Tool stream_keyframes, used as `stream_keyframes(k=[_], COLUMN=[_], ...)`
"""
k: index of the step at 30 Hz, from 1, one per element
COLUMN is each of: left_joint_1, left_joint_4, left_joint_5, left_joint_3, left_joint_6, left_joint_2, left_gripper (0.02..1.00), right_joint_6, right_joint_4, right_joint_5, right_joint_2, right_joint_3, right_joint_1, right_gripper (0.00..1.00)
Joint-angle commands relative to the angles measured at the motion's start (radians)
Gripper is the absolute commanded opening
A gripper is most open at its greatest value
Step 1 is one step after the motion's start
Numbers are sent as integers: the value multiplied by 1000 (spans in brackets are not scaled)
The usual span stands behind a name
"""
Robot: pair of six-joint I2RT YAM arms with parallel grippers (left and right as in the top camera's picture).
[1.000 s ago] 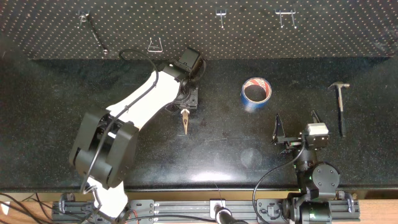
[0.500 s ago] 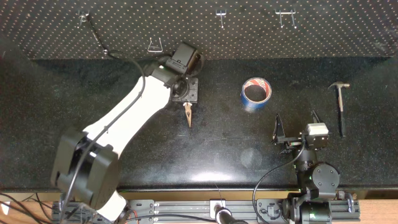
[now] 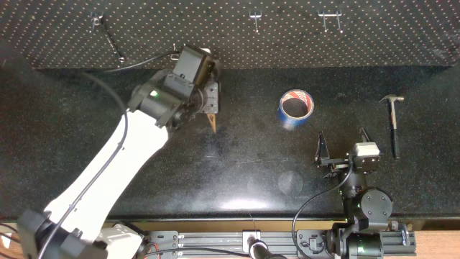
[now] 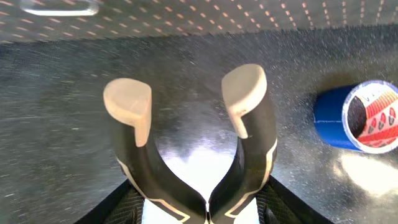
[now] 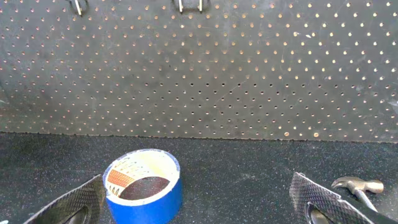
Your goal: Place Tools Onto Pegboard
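My left gripper [image 3: 210, 97] is shut on a pair of pliers [image 3: 212, 123], held just in front of the pegboard [image 3: 287, 43]. In the left wrist view the pliers' black handles [image 4: 249, 130] with cream ends spread away from the gripper [image 4: 205, 208] toward the board and a wire hook [image 4: 59, 8]. A wrench [image 3: 111, 39] hangs at the board's left. A blue tape roll [image 3: 295, 108] and a hammer [image 3: 393, 122] lie on the table. My right gripper [image 3: 343, 144] stands open near its base, nearer the table's front edge than the tape roll [image 5: 143, 185].
Two metal hooks [image 3: 255, 19] [image 3: 330, 20] stick out of the pegboard toward the right. The black tabletop [image 3: 251, 173] has free room in the middle. The hammer's head [image 5: 356, 184] lies beside the right gripper's finger.
The left arm has stretched out and carried the pliers up the table toward the pegboard, now near the wire hook. The right arm has stayed still.
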Motion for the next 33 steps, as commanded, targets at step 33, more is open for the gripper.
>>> stream_keyframes(k=[33], left_joint_1=[102], left_joint_4=[656], left_joint_5=[-488], left_joint_3=[-117], left_joint_6=[303], left_joint_2=[-135], left_gripper=[384], right_joint_6=[12], right_joint_4=[2], right_joint_5=[-8], right_joint_2=[-7], right_joint_3=[-6], right_joint_1=[6], right_gripper=[976])
